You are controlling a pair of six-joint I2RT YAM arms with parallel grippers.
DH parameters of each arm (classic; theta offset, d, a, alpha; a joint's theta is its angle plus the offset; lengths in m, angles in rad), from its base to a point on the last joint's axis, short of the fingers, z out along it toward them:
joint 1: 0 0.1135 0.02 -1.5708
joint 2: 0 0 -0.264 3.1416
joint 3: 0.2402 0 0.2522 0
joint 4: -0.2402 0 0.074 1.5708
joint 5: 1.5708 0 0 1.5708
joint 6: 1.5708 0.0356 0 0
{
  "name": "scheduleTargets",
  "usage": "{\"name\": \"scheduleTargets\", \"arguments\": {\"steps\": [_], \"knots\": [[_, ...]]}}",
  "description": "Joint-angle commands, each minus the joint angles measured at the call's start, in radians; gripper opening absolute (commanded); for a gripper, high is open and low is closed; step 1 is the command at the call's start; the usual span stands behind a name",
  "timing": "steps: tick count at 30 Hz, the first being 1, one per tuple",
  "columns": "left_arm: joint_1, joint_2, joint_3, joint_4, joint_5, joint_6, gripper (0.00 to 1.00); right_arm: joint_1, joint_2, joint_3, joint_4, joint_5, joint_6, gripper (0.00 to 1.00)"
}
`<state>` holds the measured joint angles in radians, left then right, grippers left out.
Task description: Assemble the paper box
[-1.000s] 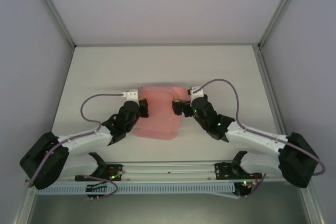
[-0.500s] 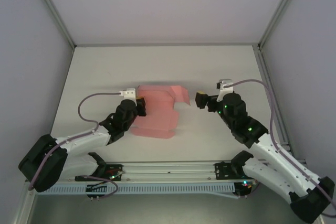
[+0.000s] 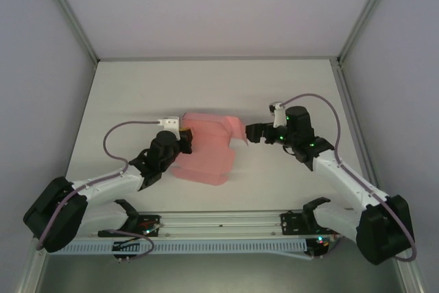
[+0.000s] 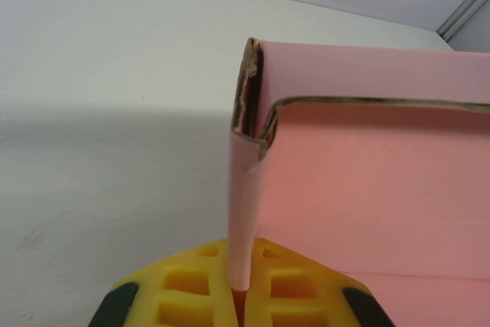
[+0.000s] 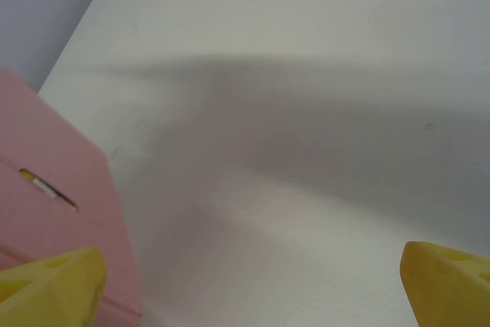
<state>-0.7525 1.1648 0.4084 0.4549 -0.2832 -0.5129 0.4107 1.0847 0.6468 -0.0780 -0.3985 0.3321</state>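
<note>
The paper box [image 3: 209, 149] is a pale pink card sheet, partly folded, lying mid-table with panels raised along its far and left sides. My left gripper [image 3: 184, 138] is shut on its left edge; in the left wrist view the thin pink wall [image 4: 246, 212] stands pinched between the yellow pads [image 4: 184, 296]. The right gripper [image 3: 251, 133] hovers just right of the box's far right flap, open, with nothing between its yellow fingertips [image 5: 53, 285]. A pink panel with a slot [image 5: 53, 212] shows at the left of the right wrist view.
The white table [image 3: 288, 87] has metal frame posts [image 3: 68, 15] at its back corners and grey walls on both sides. The rail with the arm bases [image 3: 219, 228] runs along the near edge.
The right arm swung away from the box to the right, then came back toward its far right flap, wrist turned. The left gripper kept its hold; the box's near corner shifted slightly.
</note>
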Motion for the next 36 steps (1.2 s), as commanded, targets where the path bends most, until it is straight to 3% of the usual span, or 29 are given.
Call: {"name": "scheduleTargets", "arguments": {"steps": [1, 7, 15, 22, 30, 36], "knots": [[0.006, -0.009, -0.005, 0.041, 0.013, 0.023, 0.0, 0.046, 0.02, 0.029, 0.098, -0.143, -0.02, 0.98], [0.007, 0.006, -0.004, 0.05, 0.024, 0.013, 0.0, 0.145, 0.078, 0.036, 0.151, -0.093, -0.018, 0.98], [0.005, 0.005, -0.005, 0.064, 0.05, 0.004, 0.0, 0.243, 0.178, 0.054, 0.211, 0.184, -0.008, 0.99], [0.004, -0.012, 0.01, -0.027, -0.039, -0.007, 0.0, 0.264, 0.086, 0.066, 0.086, 0.329, 0.005, 0.99], [0.005, -0.027, -0.001, -0.019, -0.036, 0.006, 0.0, 0.262, -0.106, -0.004, -0.015, 0.287, -0.058, 0.88], [0.006, -0.035, -0.001, -0.008, -0.016, 0.015, 0.0, 0.262, -0.104, 0.008, 0.003, 0.15, -0.123, 0.85]]}}
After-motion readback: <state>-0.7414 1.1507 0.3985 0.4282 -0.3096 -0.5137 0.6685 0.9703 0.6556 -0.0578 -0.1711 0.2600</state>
